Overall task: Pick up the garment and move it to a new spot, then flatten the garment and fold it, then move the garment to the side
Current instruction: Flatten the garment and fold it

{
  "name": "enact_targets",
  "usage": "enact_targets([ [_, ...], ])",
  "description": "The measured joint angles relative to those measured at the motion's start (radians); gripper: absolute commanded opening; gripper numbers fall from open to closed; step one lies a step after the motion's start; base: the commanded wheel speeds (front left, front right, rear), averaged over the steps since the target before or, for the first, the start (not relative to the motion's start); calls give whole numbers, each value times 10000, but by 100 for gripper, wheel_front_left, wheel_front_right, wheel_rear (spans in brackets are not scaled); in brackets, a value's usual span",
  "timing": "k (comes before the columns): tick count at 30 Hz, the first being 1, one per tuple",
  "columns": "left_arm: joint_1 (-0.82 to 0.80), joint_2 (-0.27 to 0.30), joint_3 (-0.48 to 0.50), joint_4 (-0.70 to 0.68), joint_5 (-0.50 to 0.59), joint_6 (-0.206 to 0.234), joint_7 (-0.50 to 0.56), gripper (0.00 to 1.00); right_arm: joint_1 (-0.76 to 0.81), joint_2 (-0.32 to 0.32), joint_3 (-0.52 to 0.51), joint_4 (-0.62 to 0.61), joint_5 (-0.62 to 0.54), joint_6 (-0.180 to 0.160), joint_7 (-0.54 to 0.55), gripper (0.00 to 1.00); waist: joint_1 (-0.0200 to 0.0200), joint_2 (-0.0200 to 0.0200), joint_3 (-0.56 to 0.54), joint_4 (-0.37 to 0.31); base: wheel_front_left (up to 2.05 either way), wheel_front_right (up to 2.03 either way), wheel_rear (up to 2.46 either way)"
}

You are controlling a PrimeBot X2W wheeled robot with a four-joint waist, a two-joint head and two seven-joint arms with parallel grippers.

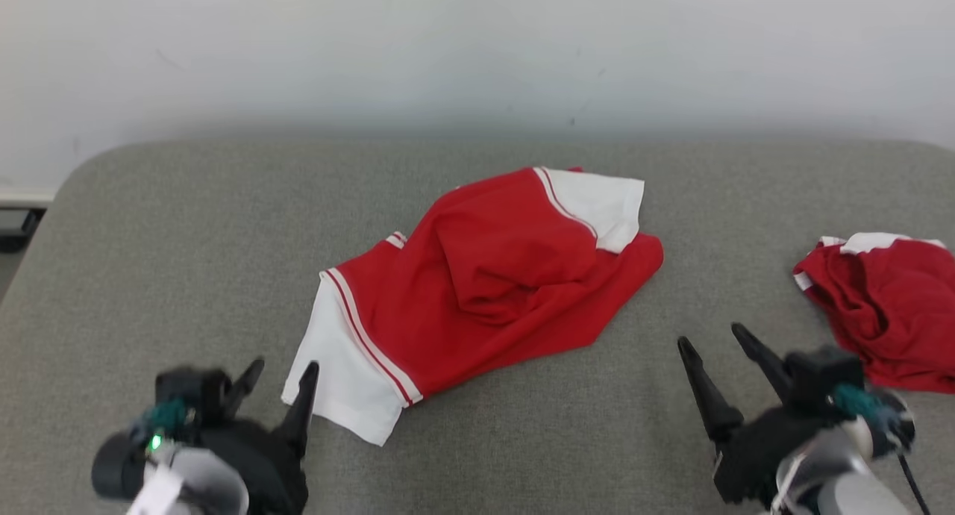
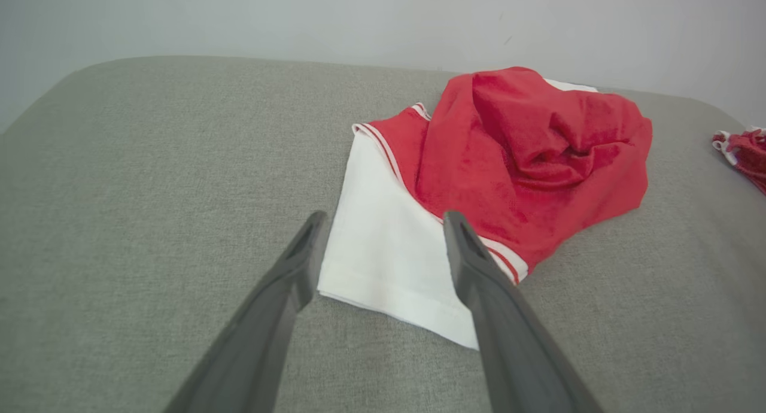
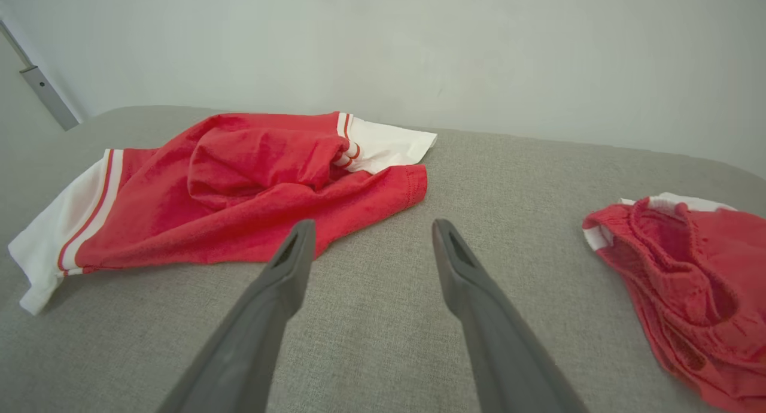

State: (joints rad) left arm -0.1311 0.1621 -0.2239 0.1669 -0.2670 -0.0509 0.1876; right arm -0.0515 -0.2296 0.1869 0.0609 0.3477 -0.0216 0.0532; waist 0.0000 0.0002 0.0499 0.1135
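Red shirt (image 1: 485, 276) is lying rumpled. My left gripper (image 1: 285, 366) and right gripper (image 1: 710, 334) are gaping empty. I'm reckoning on pinching the lower-left sleeve (image 1: 343, 381) low.

The shirt (image 1: 485, 291) is lying in the middle of the head view on the padded table (image 1: 186, 224). The table is spreading across the lower part of the frame, and the wall (image 1: 448, 45) is standing behind it along the top. The near sleeve (image 1: 343, 381) is reaching toward the lower left, while the far sleeve (image 1: 600, 201) is pointing to the upper right. A second garment (image 1: 888, 313) is lying at the right edge, well apart from the shirt. The left gripper (image 1: 285, 366) is sitting at the lower left, just beside the near sleeve's edge. The right gripper (image 1: 710, 334) is sitting at the lower right, over bare table between the two garments.
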Motion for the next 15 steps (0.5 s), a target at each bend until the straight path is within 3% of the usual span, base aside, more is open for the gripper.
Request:
enact_targets([
  [8, -2080, 27, -318, 1229, 136, -215, 940, 100, -2115, -293, 784, 1068, -499, 570, 1239, 100, 2, 0, 1017, 104, 0, 0, 0],
  [15, -3285, -173, -550, 2002, 140, -389, 1442, 100, -3367, -514, 1114, 1837, -786, 832, 2127, 100, 2, 1, 1997, 264, 0, 0, 0],
])
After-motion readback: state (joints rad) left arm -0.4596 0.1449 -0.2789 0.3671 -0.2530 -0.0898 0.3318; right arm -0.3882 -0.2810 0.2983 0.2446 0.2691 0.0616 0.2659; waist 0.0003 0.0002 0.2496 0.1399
